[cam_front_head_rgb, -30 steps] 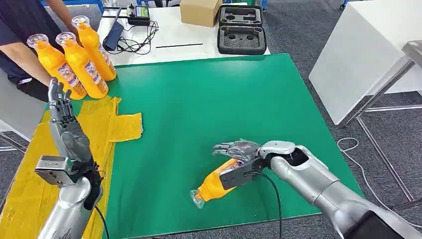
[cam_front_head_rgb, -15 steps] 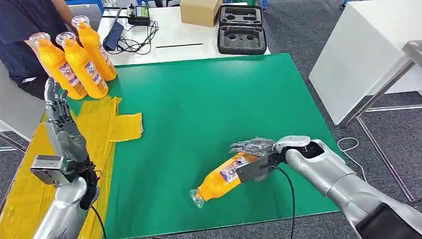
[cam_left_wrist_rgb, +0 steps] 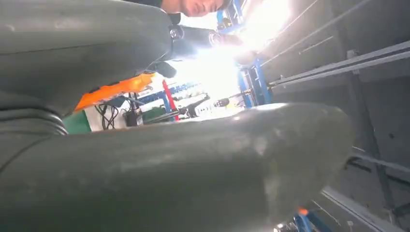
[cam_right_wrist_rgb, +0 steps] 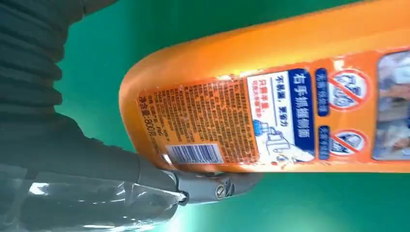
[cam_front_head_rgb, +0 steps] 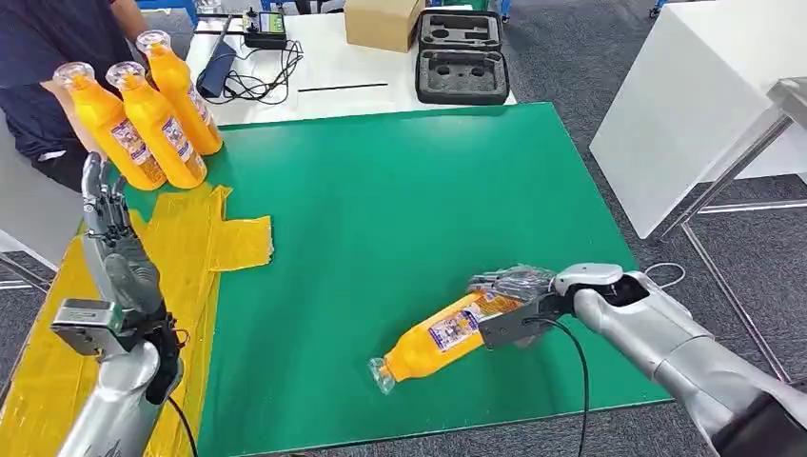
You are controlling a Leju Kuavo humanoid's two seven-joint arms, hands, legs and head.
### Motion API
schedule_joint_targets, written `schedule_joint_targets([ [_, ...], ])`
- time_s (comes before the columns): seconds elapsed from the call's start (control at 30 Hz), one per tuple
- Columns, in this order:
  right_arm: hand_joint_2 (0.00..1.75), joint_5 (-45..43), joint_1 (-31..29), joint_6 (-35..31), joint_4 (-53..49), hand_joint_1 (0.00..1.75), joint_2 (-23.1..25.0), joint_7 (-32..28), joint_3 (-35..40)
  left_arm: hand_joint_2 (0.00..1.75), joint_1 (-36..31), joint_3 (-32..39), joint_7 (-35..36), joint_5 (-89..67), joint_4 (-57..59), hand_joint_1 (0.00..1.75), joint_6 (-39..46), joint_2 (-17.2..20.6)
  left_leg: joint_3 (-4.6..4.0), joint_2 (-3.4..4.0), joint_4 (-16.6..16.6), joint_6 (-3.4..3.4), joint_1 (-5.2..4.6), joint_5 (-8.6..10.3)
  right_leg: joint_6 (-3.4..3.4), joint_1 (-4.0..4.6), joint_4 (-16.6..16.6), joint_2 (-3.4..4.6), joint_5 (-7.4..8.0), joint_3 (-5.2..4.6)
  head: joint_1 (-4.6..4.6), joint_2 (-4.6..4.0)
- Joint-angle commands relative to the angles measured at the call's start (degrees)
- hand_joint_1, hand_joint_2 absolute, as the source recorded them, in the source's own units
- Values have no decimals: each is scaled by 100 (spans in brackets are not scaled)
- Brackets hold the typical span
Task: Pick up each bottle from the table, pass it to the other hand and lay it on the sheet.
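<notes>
Right hand [cam_front_head_rgb: 509, 290] on lying bottle [cam_front_head_rgb: 442, 335], near-right of green worktop [cam_front_head_rgb: 400, 200].
Since the earlier frame, the hand has slid right with the bottle's base; whether fingers clamp it, cannot tell. Left hand [cam_front_head_rgb: 109, 248] is raised over yellow sheet [cam_front_head_rgb: 195, 238], fingers straight and apart, slightly further left than before. Three upright bottles [cam_front_head_rgb: 143, 109] stand far-left beside a person [cam_front_head_rgb: 48, 57]. White table [cam_front_head_rgb: 333, 67] beyond; wide bare green in the centre.
</notes>
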Motion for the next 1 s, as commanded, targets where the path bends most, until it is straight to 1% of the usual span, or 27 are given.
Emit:
schedule_joint_targets([
  [0.03, 175, 13, -118, -369, 318, 0, 189, 106, 348, 0, -86, 15, 15, -6, 98, 0, 23, -17, 18, -1, -1, -7, 4, -8, -9, 5, -3, 2, -5, 18, 2, 0],
  [0.07, 175, 28, -156, -475, 384, 0, 267, 126, 346, 0, -88, 13, 15, -29, 89, 0, 47, -11, 30, 0, 1, -9, 5, -15, -13, 6, -2, 4, -11, 30, 0, 0],
  [0.1, 175, 56, -192, -621, 465, 0, 360, 173, 337, 0, -66, 29, 15, -11, 67, 0, 50, -9, 18, 1, -1, -6, 3, -8, -9, 4, -2, 4, -6, 17, 2, 0],
  [0.13, 175, 89, -215, -673, 506, 0, 406, 199, 355, 0, -42, 34, 15, -15, 45, 0, 57, -4, 33, 3, 2, -10, 5, -17, -13, 7, -1, 8, -12, 31, 0, 0],
  [0.2, 175, 153, -271, -791, 643, 0, 574, 311, 391, 0, 41, 58, 15, -5, -34, 0, 59, 3, 15, 10, -2, -5, 2, -7, -7, 3, -1, 13, -3, 11, 2, 0],
  [0.27, 175, 212, -266, -854, 734, 0, 654, 384, 431, 0, 74, 61, 15, -16, -71, 0, 63, 3, 39, 15, 4, -11, 5, -22, -15, 6, 3, 21, -13, 32, 2, 0],
  [0.33, 175, 233, -257, -889, 762, 0, 678, 399, 447, 0, 80, 62, 15, -14, -70, 0, 61, -4, 15, 6, -4, -4, 1, -6, -7, 2, -1, 10, -3, 12, 2, 0],
  [0.37, 175, 233, -257, -889, 762, 0, 678, 399, 447, 0, 80, 62, 15, -14, -70, 0, 61, -4, 27, 7, 1, -8, 4, -14, -11, 6, 1, 12, -9, 24, 2, 0],
  [0.4, 175, 268, -206, -953, 923, 0, 787, 414, 511, 0, 82, 57, 15, -25, -69, 0, 49, -30, 35, 8, 3, -10, 6, -19, -14, 7, 1, 14, -12, 32, 0, 0],
  [0.43, 175, 305, -172, -963, 966, 0, 826, 410, 572, 0, 61, 51, 15, -20, -58, 0, 40, -46, 21, 4, -3, -6, 3, -8, -9, 4, -2, 7, -6, 18, 2, 0],
  [0.47, 175, 325, -128, -976, 1008, 51, 870, 408, 617, 0, 30, 38, 15, -30, -34, 0, 32, -59, 27, 5, -1, -8, 5, -12, -11, 6, -2, 9, -8, 25, 2, 0],
  [0.53, 175, 327, -103, -996, 1062, 51, 905, 414, 640, 0, -3, 29, 15, -38, -1, 0, 37, -68, 16, 1, -4, -5, 4, -5, -7, 4, -3, 3, -4, 15, 0, 0],
  [0.57, 175, 334, -112, -987, 1089, 175, 909, 376, 673, 0, -18, 27, 15, -33, 10, 0, 34, -68, 26, 1, -3, -8, 7, -10, -11, 7, -5, 4, -7, 26, 2, 0],
  [0.63, 175, 313, -100, -982, 1143, 175, 917, 331, 712, 0, -53, 35, 15, -9, 24, 0, 25, -61, 33, -3, -1, -9, 6, -14, -13, 6, -2, 1, -12, 33, 2, 0],
  [0.7, 175, 255, -45, -968, 1174, 175, 877, 286, 712, 0, -115, 46, 15, 17, 54, 0, 2, -62, 19, -7, -4, -6, 5, -5, -8, 5, -4, -4, -6, 20, 2, 0],
  [0.73, 175, 256, -36, -984, 1179, 175, 864, 286, 721, 0, -138, 47, 15, 20, 73, 0, -5, -65, 32, -8, -2, -9, 8, -11, -12, 9, -5, -3, -10, 33, 2, 0],
  [0.83, 175, 242, -11, -974, 1194, 175, 850, 274, 726, 0, -163, 45, 15, 24, 100, 0, -15, -71, 29, -12, -4, -7, 6, -6, -11, 6, -5, -8, -8, 30, 2, 0],
  [1.0, 175, 270, 38, -978, 1279, 175, 913, 307, 795, 0, -212, 2, 15, -23, 164, 0, -35, -154, 39, -12, -6, -8, 6, -7, -11, 7, -7, -7, -9, 38, 2, 0],
])
